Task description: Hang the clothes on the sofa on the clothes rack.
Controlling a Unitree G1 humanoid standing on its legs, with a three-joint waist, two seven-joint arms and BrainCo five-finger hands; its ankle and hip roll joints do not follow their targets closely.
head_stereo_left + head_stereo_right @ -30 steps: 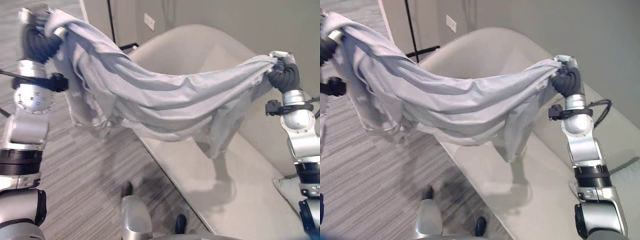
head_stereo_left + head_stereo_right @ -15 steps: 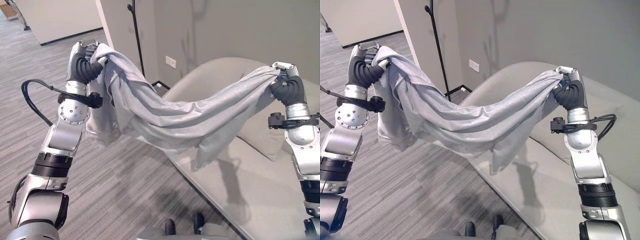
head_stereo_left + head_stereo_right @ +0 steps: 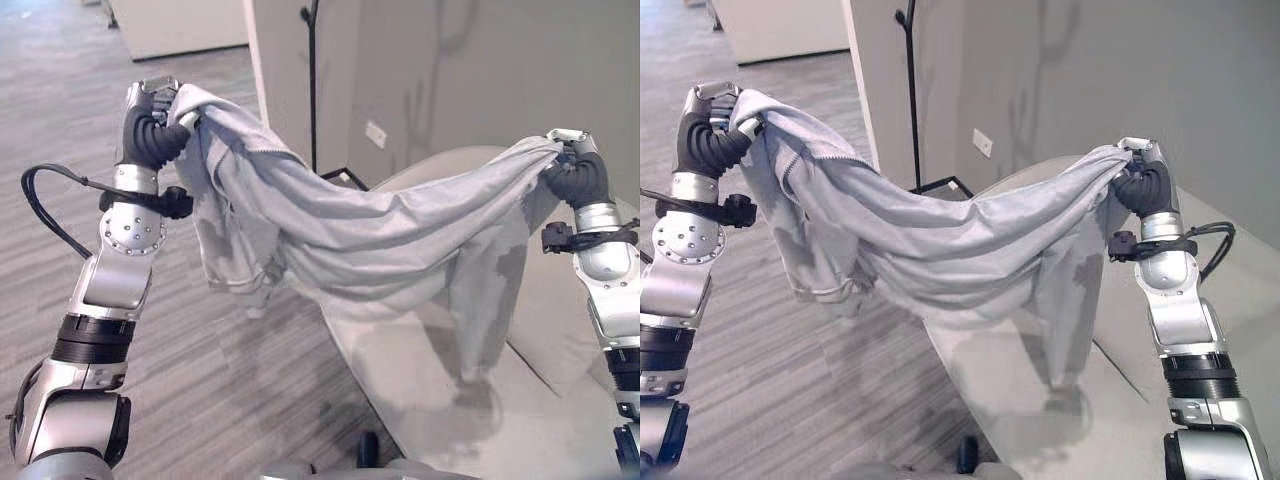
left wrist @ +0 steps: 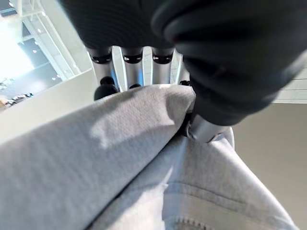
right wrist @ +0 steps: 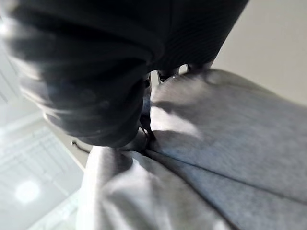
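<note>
Lifted clear of sofa (image 3: pixel 560 400): grey garment (image 3: pixel 380 235) pinched by left hand (image 3: pixel 150 125) and, seemingly, right hand (image 3: pixel 572 175). Rack (image 3: pixel 312 90) at twelve o'clock, hanging pending.

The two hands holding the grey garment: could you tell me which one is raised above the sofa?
The right hand holds its end of the grey garment above the sofa; the left hand is over striped floor.

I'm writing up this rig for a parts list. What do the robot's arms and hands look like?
Both arms are silver-grey segmented shells with black joint bands. The left hand and right hand wear dark ribbed covers; silver fingers have dark tips. Black cables run at each wrist.
</note>
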